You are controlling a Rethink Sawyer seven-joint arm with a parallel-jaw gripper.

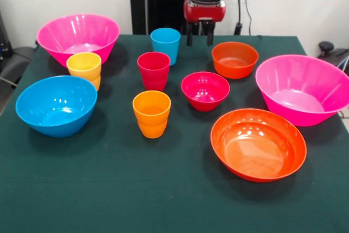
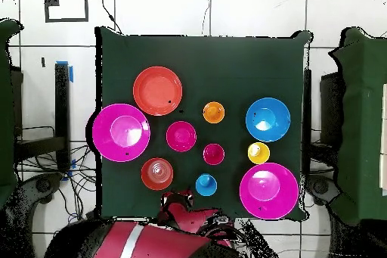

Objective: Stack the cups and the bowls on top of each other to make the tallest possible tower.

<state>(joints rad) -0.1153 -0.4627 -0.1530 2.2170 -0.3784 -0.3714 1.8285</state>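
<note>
All cups and bowls stand apart and upright on the green table. Cups: blue, red, orange and yellow. Bowls: two large pink, one at the left and one at the right; large shallow orange; medium blue; small orange; small magenta-red. My gripper is open and empty. It hangs at the table's far edge between the blue cup and the small orange bowl. It also shows in the overhead view.
In the overhead view the table has a bare green strip beyond the large orange bowl. Cables and other green-covered tables stand to both sides on the tiled floor.
</note>
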